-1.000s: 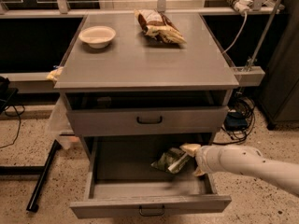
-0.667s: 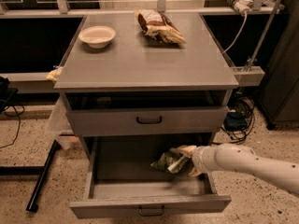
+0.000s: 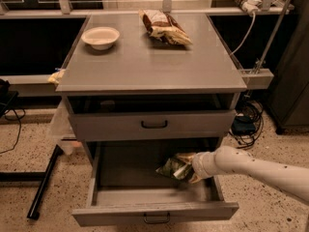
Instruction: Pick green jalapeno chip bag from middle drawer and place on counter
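Grey box cabinet [image 3: 149, 129] mid-room, everything placed off it. Its top is a broad flat matte grey worktop [image 3: 149, 64], wider than the drawers below. At the cabinet's back left corner sits a shallow white round bowl [image 3: 100, 36]; at its back centre lies a larger brown-and-cream crinkled snack bag [image 3: 165, 28], flat, apart from the bowl.

Under the top, the closed grey upper drawer [image 3: 116, 125] with a small black handle [image 3: 154, 124]. Below that, the wide pulled-out grey drawer [image 3: 130, 170] with low front panel, open toward the camera.

Small glossy green chip bag [image 3: 173, 167] with pale edge lies inside that open drawer, on its floor, right of centre, near the right wall. The cream-white robot arm [image 3: 260, 170] comes in from the cabinet's right and dips over the drawer's right side. The hand [image 3: 192, 167] is at the bag's right end, touching it (spread, not yet pinching; the arm's tip and the bag run together).

Room: speckled beige terrazzo floor [image 3: 29, 134] around the cabinet. Black tube leg [image 3: 43, 185] slants on the floor to the cabinet's left. Tangle of dark cables [image 3: 248, 127] on the floor at its right. Pale translucent plastic bag [image 3: 60, 124] hangs by its left side. Dark shelving behind it.
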{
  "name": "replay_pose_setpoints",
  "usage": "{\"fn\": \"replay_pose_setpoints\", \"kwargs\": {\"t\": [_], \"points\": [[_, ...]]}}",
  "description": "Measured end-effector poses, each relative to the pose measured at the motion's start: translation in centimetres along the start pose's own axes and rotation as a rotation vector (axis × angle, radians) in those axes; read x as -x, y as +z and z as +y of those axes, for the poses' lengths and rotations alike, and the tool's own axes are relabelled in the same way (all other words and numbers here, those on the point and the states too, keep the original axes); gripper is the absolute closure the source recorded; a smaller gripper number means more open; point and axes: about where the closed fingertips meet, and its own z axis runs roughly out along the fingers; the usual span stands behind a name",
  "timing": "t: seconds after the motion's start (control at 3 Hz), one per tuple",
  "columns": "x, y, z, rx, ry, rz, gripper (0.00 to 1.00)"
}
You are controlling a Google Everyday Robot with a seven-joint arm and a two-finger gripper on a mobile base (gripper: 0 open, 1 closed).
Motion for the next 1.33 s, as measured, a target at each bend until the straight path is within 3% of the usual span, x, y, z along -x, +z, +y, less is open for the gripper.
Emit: {"fn": "replay_pose_setpoints", "kwargs": {"t": [0.33,0.67,1.0,1.33], "points": [[-0.6,1.7,-1.2,-0.018,0.006,-0.012,0.53],[-1.2,0.8,-2.4,-0.058,0.037,0.003,0.77],[-1.3,-3.0,-3.4,-0.089,0.089,0.039,0.98],[-0.4,-9.4,-4.0,-0.098,0.135,0.060,1.00]]}}
